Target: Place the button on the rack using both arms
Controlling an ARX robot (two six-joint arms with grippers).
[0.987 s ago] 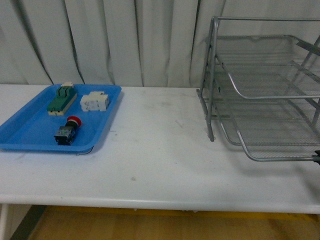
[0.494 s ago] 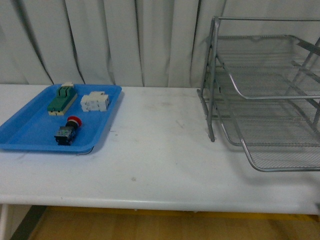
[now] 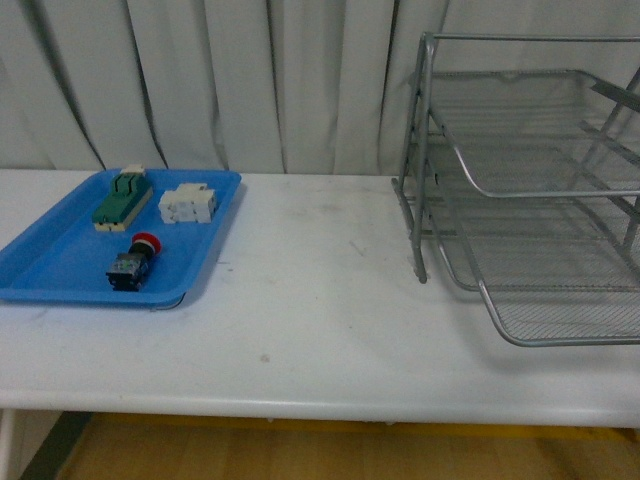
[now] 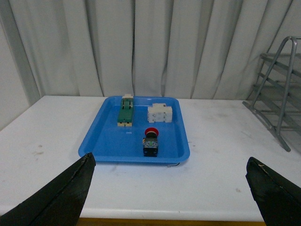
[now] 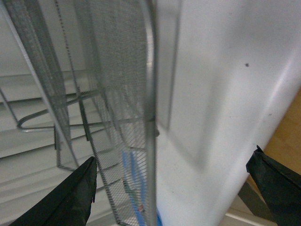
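The button (image 3: 134, 263), red cap on a dark body, lies on its side in the blue tray (image 3: 50, 270) at the table's left. The left wrist view shows the button (image 4: 151, 140) well ahead of my open left gripper (image 4: 169, 165), which holds nothing. The silver wire rack (image 3: 424, 150) stands at the right, its lowest tray (image 3: 560, 340) slid out toward the front. My right gripper (image 5: 171, 162) is open and empty, close to that tray's wire rim (image 5: 150, 94). Neither arm shows in the front view.
A green-topped switch block (image 3: 122, 197) and a white terminal block (image 3: 188, 203) lie in the blue tray behind the button. The white table (image 3: 320, 300) runs between tray and rack; its front edge is near. Grey curtains hang behind.
The rack's lowest tray has slid a little further out toward the front. A dark gripper tip at the front view's right edge a second ago has left that view.
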